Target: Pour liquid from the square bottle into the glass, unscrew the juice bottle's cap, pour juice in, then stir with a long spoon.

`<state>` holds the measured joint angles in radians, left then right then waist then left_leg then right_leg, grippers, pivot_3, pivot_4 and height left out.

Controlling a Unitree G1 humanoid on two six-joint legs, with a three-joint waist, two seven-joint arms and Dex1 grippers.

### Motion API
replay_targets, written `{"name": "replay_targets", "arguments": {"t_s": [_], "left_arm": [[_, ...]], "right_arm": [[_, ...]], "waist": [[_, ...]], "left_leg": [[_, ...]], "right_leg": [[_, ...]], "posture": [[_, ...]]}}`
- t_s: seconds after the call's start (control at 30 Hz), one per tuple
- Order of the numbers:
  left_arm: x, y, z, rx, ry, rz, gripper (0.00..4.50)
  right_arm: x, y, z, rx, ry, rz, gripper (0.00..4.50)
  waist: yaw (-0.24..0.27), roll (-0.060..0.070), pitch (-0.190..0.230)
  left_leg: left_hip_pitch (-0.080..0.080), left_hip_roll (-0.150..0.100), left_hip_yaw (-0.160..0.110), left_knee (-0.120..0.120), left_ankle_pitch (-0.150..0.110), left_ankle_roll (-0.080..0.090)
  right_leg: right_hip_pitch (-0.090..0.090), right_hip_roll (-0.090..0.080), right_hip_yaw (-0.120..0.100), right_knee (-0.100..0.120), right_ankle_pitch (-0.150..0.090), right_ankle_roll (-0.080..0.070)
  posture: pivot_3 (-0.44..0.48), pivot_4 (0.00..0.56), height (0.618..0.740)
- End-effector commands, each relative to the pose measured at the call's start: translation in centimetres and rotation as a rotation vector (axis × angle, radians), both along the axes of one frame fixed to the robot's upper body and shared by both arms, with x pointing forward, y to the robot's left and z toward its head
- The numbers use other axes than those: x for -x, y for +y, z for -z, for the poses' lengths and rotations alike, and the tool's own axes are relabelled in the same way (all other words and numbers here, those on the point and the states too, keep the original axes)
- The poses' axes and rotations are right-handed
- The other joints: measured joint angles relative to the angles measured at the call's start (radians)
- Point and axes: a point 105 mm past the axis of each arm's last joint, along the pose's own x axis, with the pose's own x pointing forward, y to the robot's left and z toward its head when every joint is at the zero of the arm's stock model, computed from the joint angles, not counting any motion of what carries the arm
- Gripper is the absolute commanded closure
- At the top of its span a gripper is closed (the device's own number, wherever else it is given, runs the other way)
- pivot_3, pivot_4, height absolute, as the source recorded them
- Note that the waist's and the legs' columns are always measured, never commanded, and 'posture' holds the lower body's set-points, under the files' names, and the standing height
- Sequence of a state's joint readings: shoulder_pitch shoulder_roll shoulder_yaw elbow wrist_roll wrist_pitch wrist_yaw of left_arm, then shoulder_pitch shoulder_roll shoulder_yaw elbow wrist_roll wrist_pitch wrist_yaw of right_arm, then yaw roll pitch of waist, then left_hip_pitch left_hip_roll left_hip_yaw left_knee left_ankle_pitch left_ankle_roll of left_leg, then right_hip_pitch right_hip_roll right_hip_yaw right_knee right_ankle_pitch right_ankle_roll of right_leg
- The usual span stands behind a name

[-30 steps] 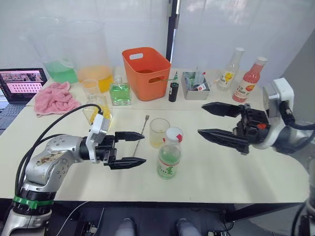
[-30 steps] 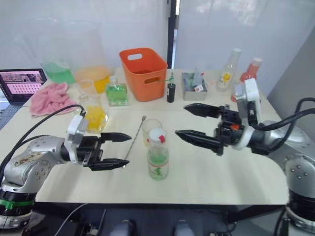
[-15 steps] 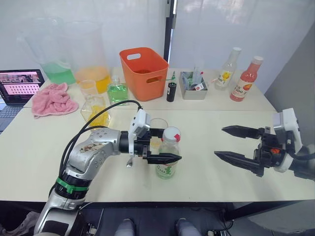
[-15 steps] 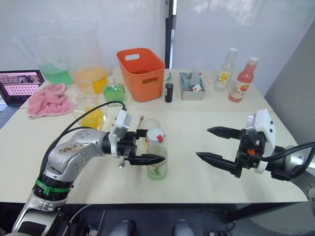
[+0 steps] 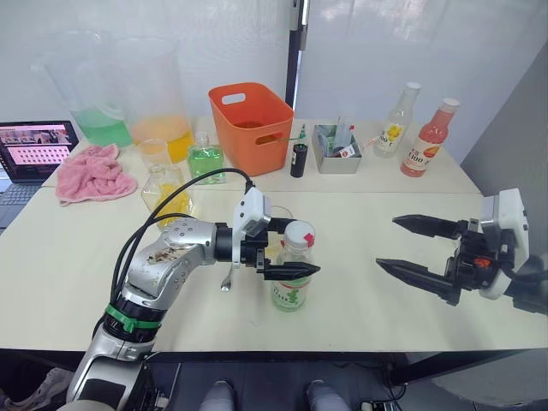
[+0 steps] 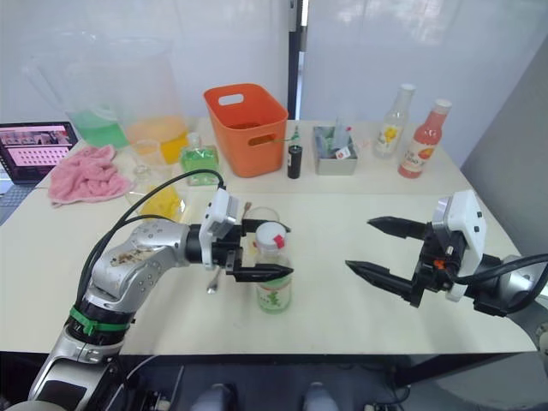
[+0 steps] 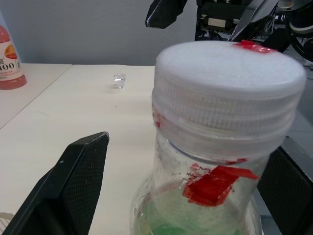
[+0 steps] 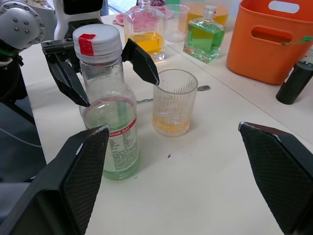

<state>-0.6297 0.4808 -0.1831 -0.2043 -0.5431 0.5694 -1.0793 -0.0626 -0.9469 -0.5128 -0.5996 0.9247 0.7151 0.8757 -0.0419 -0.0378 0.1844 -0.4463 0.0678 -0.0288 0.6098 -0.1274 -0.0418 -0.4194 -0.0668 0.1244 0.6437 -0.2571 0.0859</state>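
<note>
Left claw (image 5: 289, 248) open, fingers straddling juice bottle (image 5: 293, 270) near tabletop's front edge, likely to steady it. Right claw (image 5: 413, 249) wide open, empty, presumably for cap (image 5: 299, 233).

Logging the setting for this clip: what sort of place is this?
Probably a lab or test room set up as a drink-mixing bench: a plain white table holding an orange bin, big beakers of coloured liquid, and a laptop.

Left hand (image 5: 287, 250) and right hand (image 5: 411, 248) both spread wide.
</note>
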Motion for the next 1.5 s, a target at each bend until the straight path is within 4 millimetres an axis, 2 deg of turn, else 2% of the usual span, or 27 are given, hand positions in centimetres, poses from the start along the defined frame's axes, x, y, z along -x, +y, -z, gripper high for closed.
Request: {"name": "replay_targets", "arguments": {"t_s": [0.03,0.23,0.27,0.57,0.77,1.27,1.37,1.5], "left_arm": [[0.5,-0.2,-0.7,0.014,-0.039,0.013,0.8],[0.8,0.2,-0.4,0.009,-0.037,0.018,2.79],[0.8,0.2,-0.4,0.009,-0.039,0.019,2.96],[1.1,0.6,-0.3,0.003,-0.057,0.013,2.98],[1.2,0.5,0.3,-0.038,-0.025,-0.008,2.98],[0.8,-0.1,0.9,-0.037,0.005,-0.034,2.98],[0.8,-0.1,1.0,-0.036,0.005,-0.03,2.98],[0.8,-0.1,1.0,-0.042,0.003,-0.026,2.98]], "right_arm": [[0.1,0.7,-0.8,0.0,-0.055,-0.028,0.0],[-0.1,1.8,-1.0,-0.004,-0.063,-0.076,0.0],[-0.1,2.2,-1.1,-0.007,-0.064,-0.092,0.0],[-0.9,5.6,-2.0,-0.063,-0.048,-0.166,0.0],[-1.1,8.9,-2.2,-0.074,-0.05,-0.224,0.0],[-2.0,11.4,-1.7,-0.034,-0.052,-0.222,0.0],[-2.1,11.9,-1.7,-0.059,-0.05,-0.222,0.81],[-2.0,12.0,-1.8,-0.085,-0.049,-0.235,2.17]], "waist": [[-0.001,0.0,0.0],[0.0,0.0,0.0],[-0.002,0.0,0.0],[-0.003,0.0,0.0],[-0.005,0.0,0.0],[-0.002,0.0,0.0],[-0.002,0.0,0.0],[-0.001,0.0,0.0]], "left_leg": [[0.0,0.0,0.0,0.0,0.0,0.0],[0.0,0.0,0.0,0.0,0.0,0.0],[0.0,0.0,0.0,0.0,0.0,0.0],[0.001,0.0,0.0,0.0,0.0,0.0],[0.001,0.001,-0.001,0.0,0.0,0.0],[0.001,0.001,-0.001,0.0,0.0,0.0],[0.001,0.001,-0.001,0.0,0.0,0.0],[0.001,0.001,-0.001,0.0,0.0,0.0]], "right_leg": [[0.0,0.0,0.0,0.0,0.0,0.0],[0.001,0.0,0.0,0.0,0.0,0.0],[0.001,0.0,0.0,0.0,0.0,0.0],[0.001,0.0,0.0,0.0,-0.001,-0.002],[0.0,0.001,0.0,0.001,0.0,0.0],[0.0,0.002,0.0,0.002,0.0,0.0],[0.0,0.002,0.0,0.002,0.0,0.0],[0.0,0.002,0.0,0.002,0.001,0.0]], "posture": [[0.0,0.15,0.725],[0.0,0.15,0.725],[0.0,0.15,0.725],[0.0,0.15,0.725],[0.0,0.15,0.725],[0.0,0.15,0.725],[0.0,0.15,0.725],[0.0,0.15,0.725]]}}
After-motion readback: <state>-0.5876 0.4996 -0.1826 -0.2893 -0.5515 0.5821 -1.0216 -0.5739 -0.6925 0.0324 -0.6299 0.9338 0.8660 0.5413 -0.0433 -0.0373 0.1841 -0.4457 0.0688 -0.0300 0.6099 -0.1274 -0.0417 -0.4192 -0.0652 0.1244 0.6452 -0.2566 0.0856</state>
